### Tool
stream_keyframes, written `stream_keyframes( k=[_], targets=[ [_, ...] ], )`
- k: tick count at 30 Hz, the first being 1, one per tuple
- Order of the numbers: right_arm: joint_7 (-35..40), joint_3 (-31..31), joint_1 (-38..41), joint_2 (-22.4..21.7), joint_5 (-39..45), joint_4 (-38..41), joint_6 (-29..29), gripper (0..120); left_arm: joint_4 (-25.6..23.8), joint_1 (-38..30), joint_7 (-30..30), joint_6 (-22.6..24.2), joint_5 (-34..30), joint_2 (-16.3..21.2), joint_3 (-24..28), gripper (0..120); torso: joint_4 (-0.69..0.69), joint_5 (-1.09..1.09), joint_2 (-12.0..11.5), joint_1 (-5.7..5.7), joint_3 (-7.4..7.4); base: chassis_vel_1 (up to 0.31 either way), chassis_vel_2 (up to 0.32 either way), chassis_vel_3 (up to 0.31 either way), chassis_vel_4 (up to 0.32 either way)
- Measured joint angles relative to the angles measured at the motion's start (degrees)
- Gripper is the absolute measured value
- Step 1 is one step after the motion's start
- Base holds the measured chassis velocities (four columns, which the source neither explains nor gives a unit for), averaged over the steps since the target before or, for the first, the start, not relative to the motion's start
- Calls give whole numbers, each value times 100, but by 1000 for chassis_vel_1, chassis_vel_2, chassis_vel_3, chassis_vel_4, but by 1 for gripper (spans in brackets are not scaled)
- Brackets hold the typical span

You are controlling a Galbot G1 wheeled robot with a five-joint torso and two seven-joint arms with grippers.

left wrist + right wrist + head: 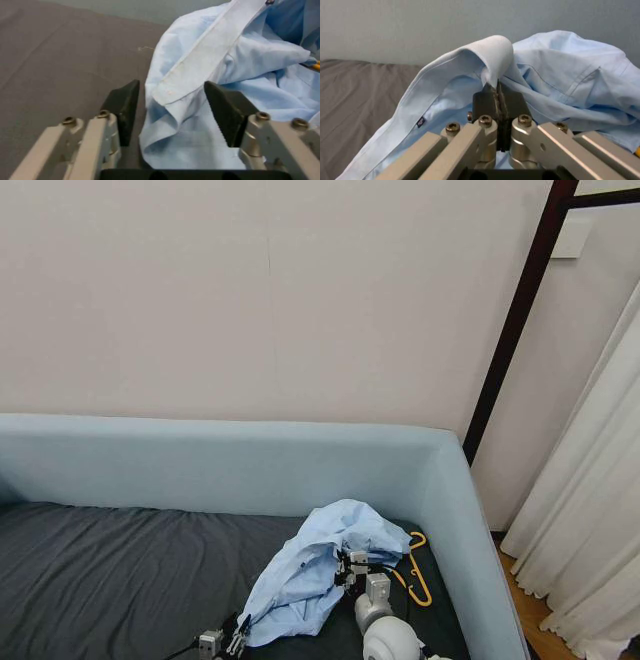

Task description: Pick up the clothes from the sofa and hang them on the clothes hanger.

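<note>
Clamped shut on its collar, the right hand (498, 92) props the crumpled light-blue cotton shirt (300, 575) above the dark grey sofa seat (120, 575), evidently so the half-open, empty left hand (172, 109) straddles its edge.

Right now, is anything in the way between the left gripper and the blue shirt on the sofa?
Nothing visible. The left gripper is open, with a strip of the blue shirt lying between its fingers over the dark sofa seat. The right gripper is shut on the collar.
</note>
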Motion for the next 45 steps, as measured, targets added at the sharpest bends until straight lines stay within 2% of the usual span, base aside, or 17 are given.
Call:
stream_keyframes(
  k=[4,6,14,16,20,21,26,29,36,38,39,40,41,42,43,44,45],
  targets=[
    [2,1,8,-7,1,5,2,0,32,-1,12,4,31,-50,37,79,0,0,0,0,0,0,0,0,0],
    [2,1,8,-8,1,6,3,0,46,-5,12,9,34,-59,43,80,0,0,0,0,0,0,0,0,0],
    [2,5,8,-10,2,6,11,0,30,-20,12,14,24,-63,69,49,0,0,0,0,0,0,0,0,0],
    [2,5,8,-10,2,6,12,0,26,-19,15,14,23,-60,70,45,0,0,0,0,0,0,0,0,0],
    [3,13,6,-12,2,7,14,0,-2,-5,36,-31,-8,-40,64,27,0,0,0,0,0,0,0,0,0],
    [3,13,6,-12,2,7,14,0,-2,-5,36,-31,-8,-40,64,27,0,0,0,0,0,0,0,0,0],
    [3,26,-3,-13,1,7,20,0,-121,42,36,-132,-122,19,26,8,0,0,0,0,0,0,0,0,0],
    [4,38,-4,-15,-1,6,33,0,-227,87,36,-198,-199,89,-10,0,0,0,0,0,0,0,0,0,0],
    [8,53,24,-66,8,50,39,0,-499,142,21,-347,-298,256,-117,0,0,0,0,0,0,0,0,0,0],
    [8,79,59,-121,67,165,39,0,-740,181,-43,-391,-357,361,-174,0,0,-7,-1,0,1,0,0,0,0],
    [-81,154,237,-296,255,462,49,0,-1478,225,-291,-413,-452,713,-343,0,-2,6,0,0,-1,0,0,0,0],
    [-242,160,338,-391,360,591,85,0,-1862,253,-416,-389,-499,915,-418,0,-1,5,0,0,-1,0,0,0,0],
    [-691,202,483,-574,536,824,182,0,-2328,259,-628,-303,-608,1239,-493,0,2,-6,-2,2,1,0,0,0,0],
    [-691,202,483,-574,536,824,182,0,-2328,259,-628,-303,-608,1239,-493,0,2,-6,-2,2,1,0,0,0,0],
    [-1184,279,587,-768,688,1039,280,0,-2738,218,-843,-198,-772,1572,-556,0,3,-2,-1,1,0,0,0,0,0],
    [-1449,325,636,-876,771,1154,325,0,-2939,185,-938,-138,-876,1748,-591,0,3,2,-1,1,0,0,0,0,0],
    [-1994,443,734,-1115,981,1425,391,0,-3335,96,-1089,-14,-1130,2139,-661,0,-1,6,-1,1,0,0,0,0,0]
  ],
)
